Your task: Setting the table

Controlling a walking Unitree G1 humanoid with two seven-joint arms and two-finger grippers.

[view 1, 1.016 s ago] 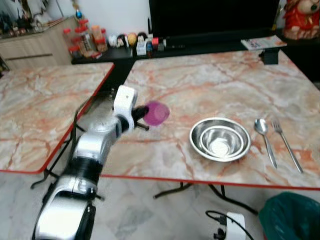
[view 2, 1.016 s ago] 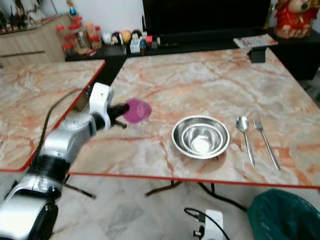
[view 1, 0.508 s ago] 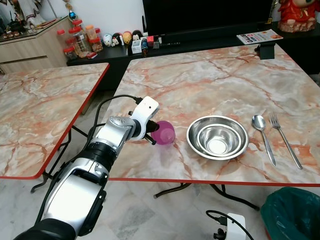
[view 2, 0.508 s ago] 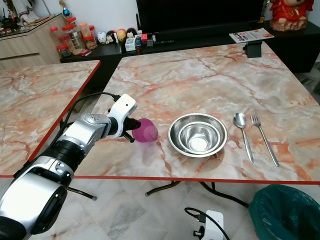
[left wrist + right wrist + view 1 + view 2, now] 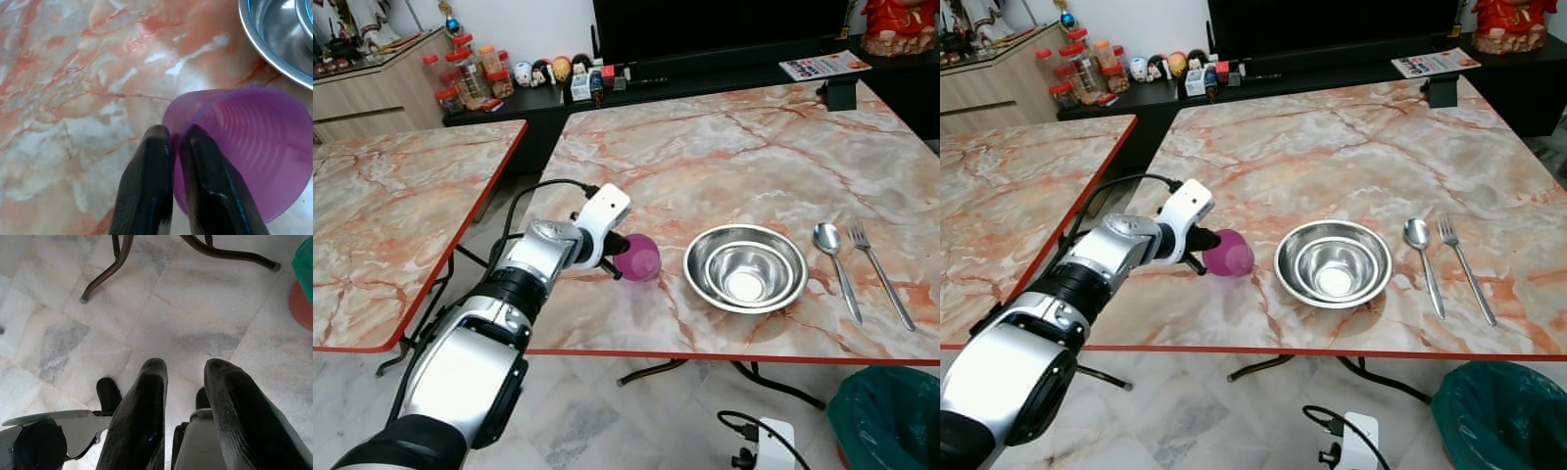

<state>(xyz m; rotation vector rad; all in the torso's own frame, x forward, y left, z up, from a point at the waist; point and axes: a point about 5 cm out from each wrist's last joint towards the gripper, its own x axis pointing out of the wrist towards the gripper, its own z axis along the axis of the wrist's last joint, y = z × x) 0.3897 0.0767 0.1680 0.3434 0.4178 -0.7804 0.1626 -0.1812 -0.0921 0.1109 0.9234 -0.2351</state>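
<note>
A purple plastic cup sits on the marble table just left of a steel bowl. My left gripper is shut on the cup's rim, one finger inside and one outside; the same grip is seen from the head. A spoon and a fork lie side by side right of the bowl. My right gripper hangs idle over the floor, its fingers apart.
A second marble table stands to the left across a narrow gap. A dark low shelf with jars and figurines runs behind. A green bin sits on the floor at the lower right, my right gripper's white housing beside it.
My left gripper carried the cup rightward and down from above the table's left edge and set it beside the bowl. The head view has steadied.
</note>
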